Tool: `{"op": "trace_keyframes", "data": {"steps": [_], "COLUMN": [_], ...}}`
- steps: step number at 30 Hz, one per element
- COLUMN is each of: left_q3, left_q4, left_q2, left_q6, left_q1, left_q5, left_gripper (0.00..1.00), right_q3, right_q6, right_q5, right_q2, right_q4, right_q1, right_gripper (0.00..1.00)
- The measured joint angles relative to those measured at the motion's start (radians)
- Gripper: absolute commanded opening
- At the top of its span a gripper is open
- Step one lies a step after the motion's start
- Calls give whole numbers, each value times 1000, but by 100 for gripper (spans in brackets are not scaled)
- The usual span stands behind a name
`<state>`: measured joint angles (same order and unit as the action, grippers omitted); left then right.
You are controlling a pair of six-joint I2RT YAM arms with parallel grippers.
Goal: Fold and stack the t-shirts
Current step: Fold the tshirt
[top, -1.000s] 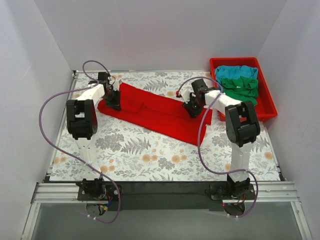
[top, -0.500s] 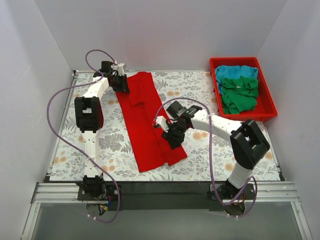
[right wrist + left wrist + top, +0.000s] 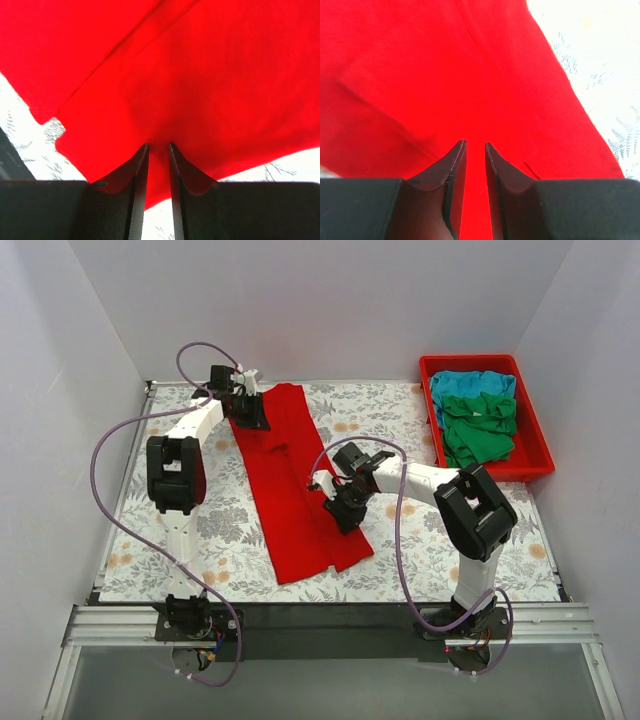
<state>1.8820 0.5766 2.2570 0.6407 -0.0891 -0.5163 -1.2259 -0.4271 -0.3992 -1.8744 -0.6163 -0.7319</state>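
One shirt being spread: with left end effector and right end effector over red t-shirt, spread it flat.

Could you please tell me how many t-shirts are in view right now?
3: the red t-shirt lies on the table; the green t-shirt and turquoise t-shirt sit in the red tray. Others could hide beneath.

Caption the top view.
Left claw and right claw are over the red t-shirt; green t-shirt and turquoise t-shirt sit in the tray.
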Motion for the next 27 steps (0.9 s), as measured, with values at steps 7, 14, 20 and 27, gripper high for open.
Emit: {"op": "trace_keyframes", "data": {"steps": [7,14,20,27], "left_q3": [-10,-11,35,64], "left_q4": [-2,-16,-6,3], "left_q2": [62,93,116,99], "left_q6": [-3,0,21,31], "left_q1": [-61,-161,-222,-166], "left_q5": [21,29,-2,-50], "left_gripper": [18,17,25,36], "right_q3": [74,113,126,-92], "right_q6": [85,146,149,135], "right_q5": [-85,-177,-226,-254], "right_q2": [27,35,60,72], "right_q4": [98,147,111,35], "right_q1": [-27,-131,-123,122], "right_gripper": [29,34,40,40]}}
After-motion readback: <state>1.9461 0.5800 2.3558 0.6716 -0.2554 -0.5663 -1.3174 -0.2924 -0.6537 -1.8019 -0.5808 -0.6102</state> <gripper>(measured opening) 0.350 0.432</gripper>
